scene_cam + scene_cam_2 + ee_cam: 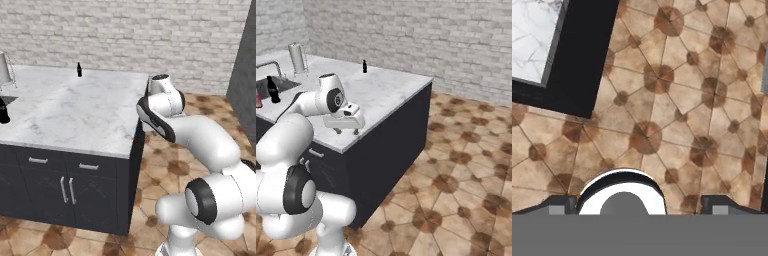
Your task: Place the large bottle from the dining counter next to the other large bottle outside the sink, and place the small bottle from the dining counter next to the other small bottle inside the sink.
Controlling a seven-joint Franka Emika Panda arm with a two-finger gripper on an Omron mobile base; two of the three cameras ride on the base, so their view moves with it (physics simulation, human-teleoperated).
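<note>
So right now my gripper (347, 131) is spread wide with nothing in it, hanging off the corner of the marble counter (75, 115) and staring at floor tiles. The other large bottle (273, 90) stands beside the sink (283, 85), with something pink (258, 99) at the frame edge next to it, could be the gradient bottle, can't tell. A small dark bottle (364, 66) sits way back near the wall. I'd hold the arm as it is and first drive on to the right, past the counter's end, as that small one is out of reach, and only later close below the cap
</note>
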